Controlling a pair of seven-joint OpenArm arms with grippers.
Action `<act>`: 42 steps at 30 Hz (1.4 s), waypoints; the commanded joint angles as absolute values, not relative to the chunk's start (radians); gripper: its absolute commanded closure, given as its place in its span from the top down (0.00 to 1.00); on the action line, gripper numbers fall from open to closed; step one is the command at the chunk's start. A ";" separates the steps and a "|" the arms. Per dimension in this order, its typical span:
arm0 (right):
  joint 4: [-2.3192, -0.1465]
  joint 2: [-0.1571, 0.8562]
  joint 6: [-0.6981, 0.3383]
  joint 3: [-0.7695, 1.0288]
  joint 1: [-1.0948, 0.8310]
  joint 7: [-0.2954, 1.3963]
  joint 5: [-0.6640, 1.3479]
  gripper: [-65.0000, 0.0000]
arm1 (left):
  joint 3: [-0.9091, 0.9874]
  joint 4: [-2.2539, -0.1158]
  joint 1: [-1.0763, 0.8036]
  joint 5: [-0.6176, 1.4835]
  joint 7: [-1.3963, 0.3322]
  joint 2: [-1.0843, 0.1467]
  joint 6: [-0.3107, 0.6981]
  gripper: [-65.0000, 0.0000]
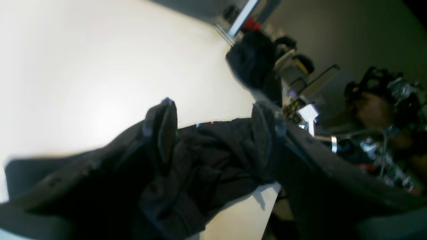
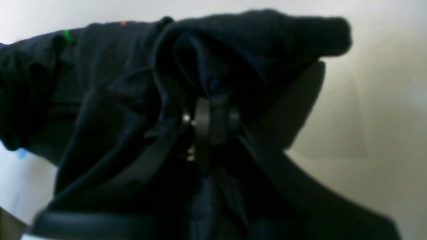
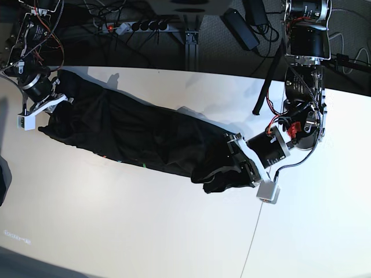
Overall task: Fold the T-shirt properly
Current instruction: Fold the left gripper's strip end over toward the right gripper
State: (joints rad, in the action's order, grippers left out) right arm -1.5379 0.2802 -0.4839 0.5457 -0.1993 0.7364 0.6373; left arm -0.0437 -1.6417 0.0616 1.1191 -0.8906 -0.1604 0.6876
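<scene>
While base shows whole T-shirt (image 3: 145, 136), wrist views show fingers (image 1: 163, 130), print.

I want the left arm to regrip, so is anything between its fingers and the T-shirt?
Nothing visible. The left gripper is open, its fingers astride bunched T-shirt cloth at that end, well above the white table.

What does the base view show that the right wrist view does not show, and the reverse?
Only the base view shows the whole T-shirt stretched as a long band across the white table, the left gripper with open jaws at one end, and the power strip behind.

Only the right wrist view shows, close up, the right gripper with jaws shut on a bunched fold of cloth.

Both show the dark shirt, its small coloured print, and the table.
</scene>
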 commanded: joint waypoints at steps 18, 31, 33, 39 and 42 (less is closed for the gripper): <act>-1.551 0.423 -0.547 0.554 -0.189 0.666 0.584 0.00 | -0.037 -1.695 0.076 0.968 -0.811 -0.301 0.698 0.59; -1.557 0.435 -0.547 0.554 -0.147 0.717 0.744 0.00 | -0.037 -1.645 -0.040 0.825 -0.721 -0.299 0.698 0.59; -1.560 0.435 -0.548 0.554 -0.132 0.742 0.768 0.00 | -0.037 -1.611 -0.039 0.825 -0.720 -0.299 0.698 0.59; -1.563 0.435 -0.547 0.554 -0.117 0.753 0.793 0.00 | -0.037 -1.485 -0.034 0.811 -0.679 -0.299 0.698 0.59; -1.563 0.434 -0.548 0.554 -0.114 0.753 0.793 0.00 | -0.037 -1.436 -0.034 0.809 -0.669 -0.299 0.698 0.59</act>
State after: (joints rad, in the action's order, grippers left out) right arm -1.5436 0.4129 -0.4839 0.5457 -0.1287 0.7750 0.7731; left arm -0.0399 -1.4220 -0.0521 0.7925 -0.6922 -0.2935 0.6880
